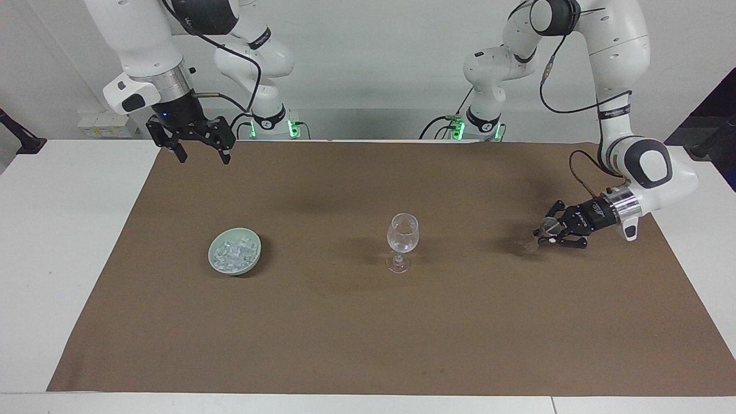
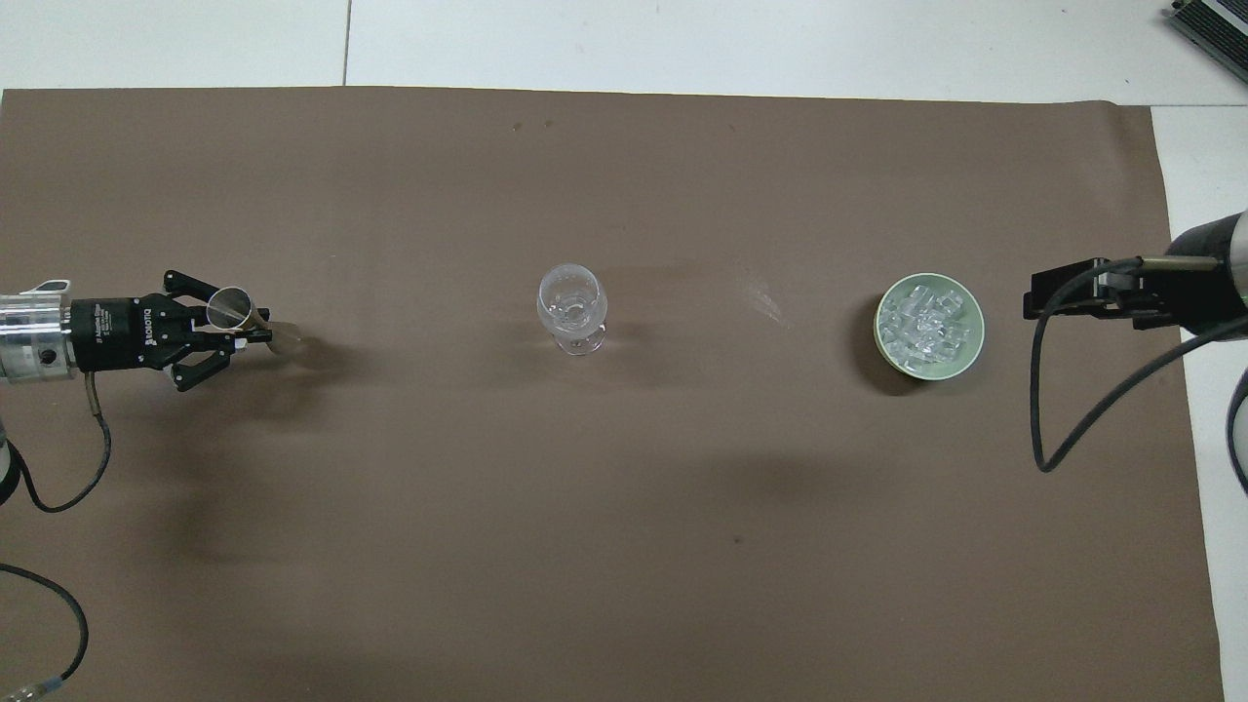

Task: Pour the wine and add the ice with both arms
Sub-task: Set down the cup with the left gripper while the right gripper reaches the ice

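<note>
My left tool is clamped on a small metal cup, tilted, low over the cloth near the left arm's end of the table. I judge the step is setting it down: I should level the cup until its foot rests flat, release only then, and back straight out (a tilted release would tip it). The glass stands at mid-table. The ice sits in its bowl toward the right arm's end. My right tool waits, jaws wide, over the cloth's edge there.

White lettering "ROBOTIQ" stands on the left pincer body.
</note>
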